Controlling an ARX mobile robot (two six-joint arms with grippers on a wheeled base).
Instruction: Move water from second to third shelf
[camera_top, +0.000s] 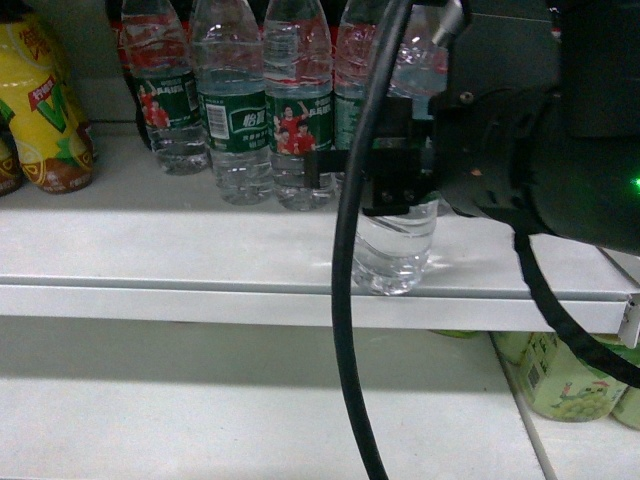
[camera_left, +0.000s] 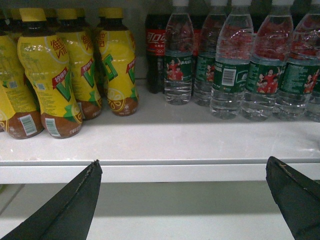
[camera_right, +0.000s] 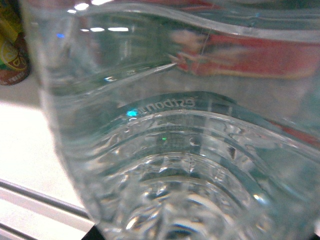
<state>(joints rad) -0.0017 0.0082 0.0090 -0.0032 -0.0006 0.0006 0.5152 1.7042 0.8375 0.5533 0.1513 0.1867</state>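
Note:
One water bottle (camera_top: 395, 250) stands apart from the row, at the front edge of the white shelf (camera_top: 200, 250). My right gripper (camera_top: 388, 185) is shut around its middle, and the black fingers hide its label. I cannot tell whether its base rests on the shelf or hangs just above it. In the right wrist view this clear ribbed water bottle (camera_right: 190, 150) fills the picture. More green-labelled water bottles (camera_top: 235, 110) stand in a row at the back. My left gripper (camera_left: 183, 162) is open and holds nothing, in front of the shelf edge (camera_left: 180, 172).
Yellow tea bottles (camera_left: 50, 75) stand at the left of the same shelf, and a cola bottle (camera_left: 156, 50) behind the water row. Green drink bottles (camera_top: 560, 380) sit on the lower shelf at right. A black cable (camera_top: 345, 300) hangs in front of the head camera.

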